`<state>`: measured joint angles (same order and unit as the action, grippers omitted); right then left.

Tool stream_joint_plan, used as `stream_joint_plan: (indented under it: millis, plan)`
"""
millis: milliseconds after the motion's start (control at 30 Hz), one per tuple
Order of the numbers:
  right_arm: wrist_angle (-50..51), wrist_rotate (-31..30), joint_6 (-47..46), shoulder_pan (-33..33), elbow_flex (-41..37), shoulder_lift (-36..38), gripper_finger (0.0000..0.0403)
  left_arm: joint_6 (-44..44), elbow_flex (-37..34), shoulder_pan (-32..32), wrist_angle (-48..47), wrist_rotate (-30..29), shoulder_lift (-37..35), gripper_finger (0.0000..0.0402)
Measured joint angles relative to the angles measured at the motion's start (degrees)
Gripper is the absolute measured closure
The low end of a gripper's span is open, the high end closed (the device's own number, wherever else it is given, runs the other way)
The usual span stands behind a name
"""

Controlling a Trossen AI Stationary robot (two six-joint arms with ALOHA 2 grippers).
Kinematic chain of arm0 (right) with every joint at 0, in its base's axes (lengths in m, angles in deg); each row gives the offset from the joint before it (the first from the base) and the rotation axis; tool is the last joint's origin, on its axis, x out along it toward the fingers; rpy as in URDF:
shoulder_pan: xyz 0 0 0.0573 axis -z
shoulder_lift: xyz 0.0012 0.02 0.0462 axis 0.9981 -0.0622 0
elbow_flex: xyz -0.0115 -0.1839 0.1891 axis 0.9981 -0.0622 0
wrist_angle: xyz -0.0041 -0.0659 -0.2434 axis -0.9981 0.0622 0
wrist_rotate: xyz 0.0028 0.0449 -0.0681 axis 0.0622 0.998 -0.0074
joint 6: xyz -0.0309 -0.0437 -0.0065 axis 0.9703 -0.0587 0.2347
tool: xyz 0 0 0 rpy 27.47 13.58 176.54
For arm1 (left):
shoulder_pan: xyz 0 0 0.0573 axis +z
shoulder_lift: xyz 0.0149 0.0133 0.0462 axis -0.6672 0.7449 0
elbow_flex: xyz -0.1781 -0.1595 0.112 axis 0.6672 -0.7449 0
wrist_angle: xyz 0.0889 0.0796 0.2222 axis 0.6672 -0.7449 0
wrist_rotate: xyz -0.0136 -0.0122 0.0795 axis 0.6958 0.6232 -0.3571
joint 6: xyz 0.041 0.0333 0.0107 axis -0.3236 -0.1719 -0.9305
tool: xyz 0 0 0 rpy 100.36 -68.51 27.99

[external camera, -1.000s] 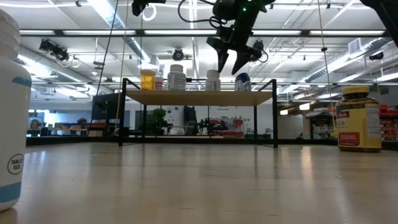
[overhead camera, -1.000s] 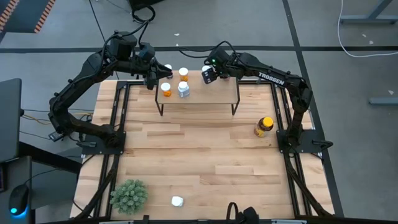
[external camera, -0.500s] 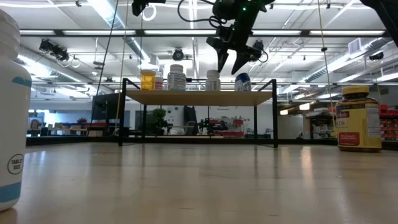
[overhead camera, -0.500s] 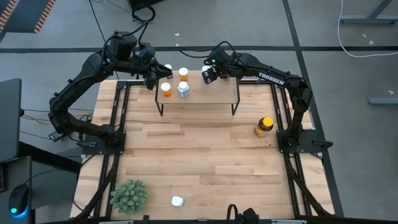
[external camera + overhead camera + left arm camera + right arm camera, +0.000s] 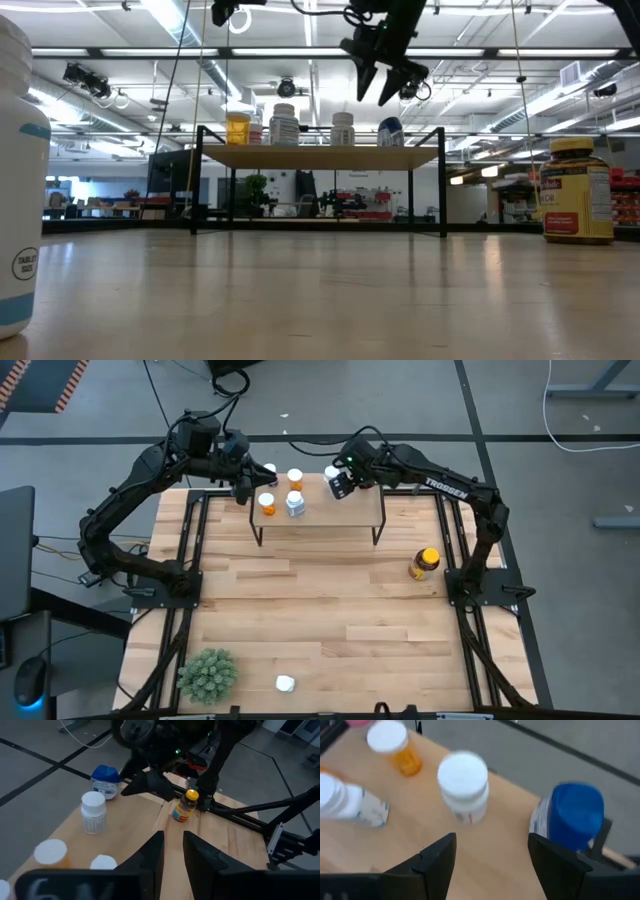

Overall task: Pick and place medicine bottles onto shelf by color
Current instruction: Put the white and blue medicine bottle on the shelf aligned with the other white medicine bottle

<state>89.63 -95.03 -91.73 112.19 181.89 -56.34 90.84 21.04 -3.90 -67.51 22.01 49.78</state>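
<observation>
The shelf (image 5: 340, 512) stands at the table's far side on thin black legs. On its board stand two orange bottles (image 5: 267, 503) (image 5: 295, 477), two white bottles, a small white-capped bottle and a blue-capped bottle (image 5: 572, 817). My right gripper (image 5: 338, 484) hangs open above the board's far right part, above the blue-capped bottle (image 5: 390, 131), with nothing between its fingers. My left gripper (image 5: 243, 492) waits at the shelf's left end, its fingers (image 5: 155, 852) a narrow gap apart and empty. A dark amber, yellow-capped bottle (image 5: 424, 563) stands on the table at the right. A white bottle (image 5: 285, 683) stands near the front edge.
A green spiky plant (image 5: 208, 673) sits at the table's near left corner. The white bottle near the front edge fills the low view's left side (image 5: 20, 170). Bare wood lies between the shelf and the front edge. Black frame rails run along both table sides.
My right gripper has risen a little above the shelf, away from the blue-capped bottle, and has stayed open. The bottles on the board stand as before.
</observation>
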Motion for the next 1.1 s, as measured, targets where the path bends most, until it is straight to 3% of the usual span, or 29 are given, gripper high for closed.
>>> stream_joint_plan:
  millis: [267,600,800,1100]
  plan:
    - [7.3,8.1,-6.9,-6.2,0.0,1.1,0.0148,-0.9,0.0,-6.4,-4.3,0.0,0.1,0.0330]
    - [15.0,9.4,-11.8,-27.6,0.0,1.0,0.0148,-5.5,0.0,-16.1,-19.9,-3.7,0.0,0.0277]
    - [19.1,1.6,-26.9,-40.8,0.0,1.1,0.0148,-2.1,0.0,-26.2,-22.0,-4.5,0.4,0.0208]
    - [25.5,-11.1,-54.7,-59.4,0.0,1.3,0.0147,8.8,0.0,-43.0,-19.4,-12.0,4.5,0.0112]
